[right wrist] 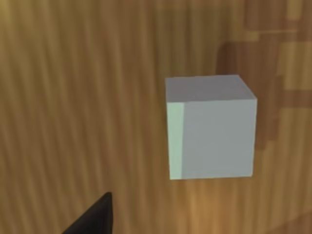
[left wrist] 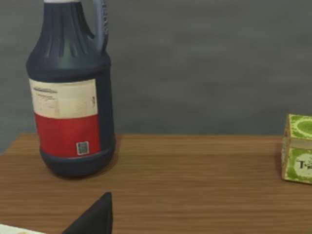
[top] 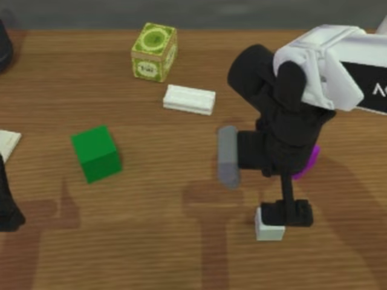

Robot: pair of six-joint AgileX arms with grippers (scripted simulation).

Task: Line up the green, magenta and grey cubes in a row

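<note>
The small pale grey cube point(top: 269, 229) rests on the wood near the front, right of centre. My right gripper point(top: 287, 212) hovers just over it, open, with nothing between its fingers. In the right wrist view the grey cube point(right wrist: 210, 127) lies ahead of one dark fingertip point(right wrist: 97, 214) and apart from it. The magenta cube point(top: 309, 161) shows only as a sliver behind the right arm. On the left half of the table sits the green cube point(top: 95, 153), alone. My left gripper point(top: 7, 208) is parked at the left edge, open.
A yellow-green printed box point(top: 154, 51) stands at the back, with a white ridged block point(top: 188, 99) just in front of it. A dark bottle with a red and white label point(left wrist: 70, 87) stands at the far left corner. A flat white piece point(top: 7, 142) lies at the left edge.
</note>
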